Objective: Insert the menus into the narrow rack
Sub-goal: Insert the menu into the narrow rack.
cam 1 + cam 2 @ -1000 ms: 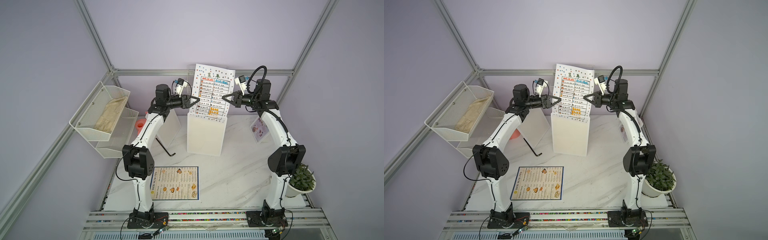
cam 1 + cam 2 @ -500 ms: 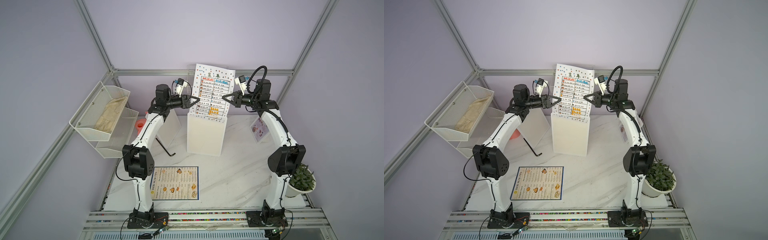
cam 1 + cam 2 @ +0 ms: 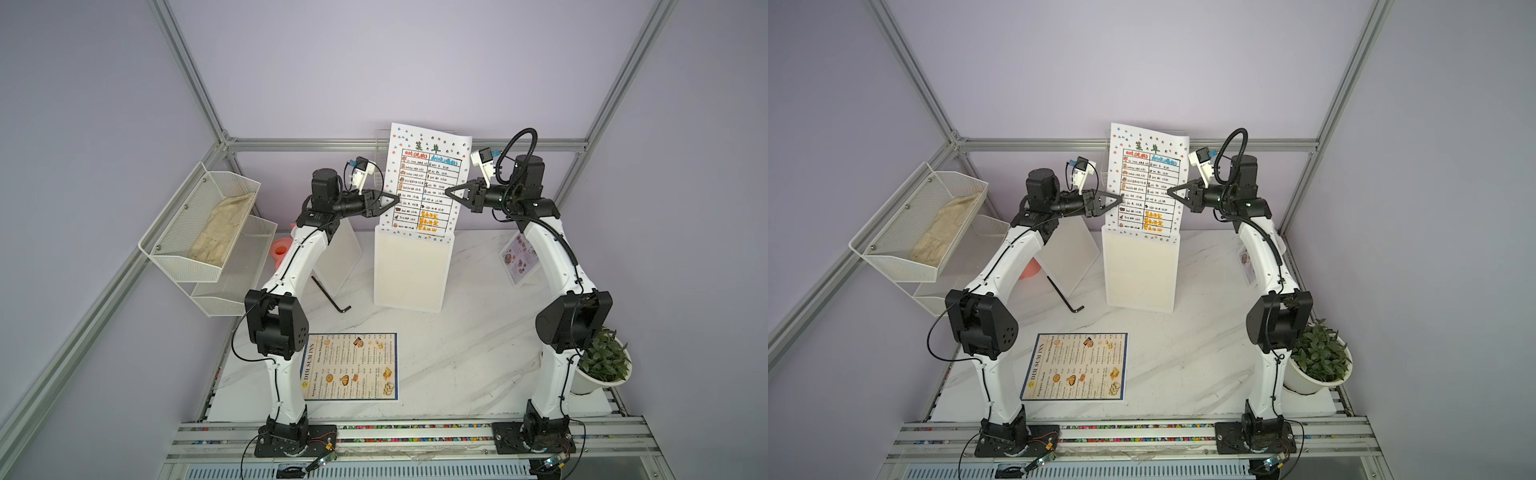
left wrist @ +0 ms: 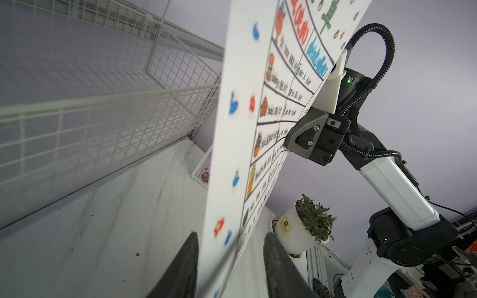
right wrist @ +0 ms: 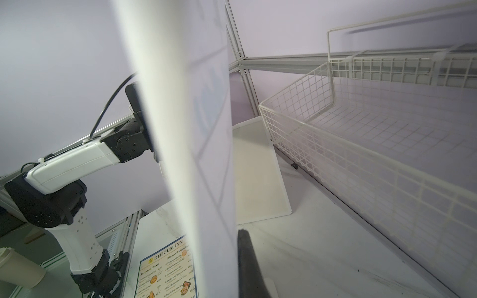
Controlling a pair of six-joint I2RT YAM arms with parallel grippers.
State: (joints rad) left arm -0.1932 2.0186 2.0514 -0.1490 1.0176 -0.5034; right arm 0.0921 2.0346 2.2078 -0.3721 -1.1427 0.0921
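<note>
White table sheet (image 3: 426,183), coloured dots round the border: upright, leaning a little, lower edge at the open top of the narrow white rack (image 3: 409,274) mid-table; how deep it sits, cannot tell

Right gripper (image 3: 449,192): jaws closed tight on the sheet's edge on its own side, about mid-height

Left gripper (image 4: 229,258): fingers (image 4: 185,260) parted, the sheet's opposite edge running between them; one finger stands clear of the paper, no clamp seen

Arms: both arch up from bases on the front rail, forearms level and turned inward, grippers facing each other across the sheet

DIM SUM INN menu (image 3: 351,365): flat on the table, front, beside the left arm's base

Special Menu card (image 3: 519,259): propped up at the right, partly behind the right arm

Table (image 3: 457,353): white marble pattern. Black hex key (image 3: 332,295) and a leaning white board (image 3: 338,257) left of the rack; orange cup (image 3: 280,251) behind the left arm; potted plant (image 3: 602,361) at the right edge

Mesh baskets (image 3: 199,224) on the left frame, upper one holding a beige cloth (image 3: 222,228). Lilac walls, aluminium frame
</note>
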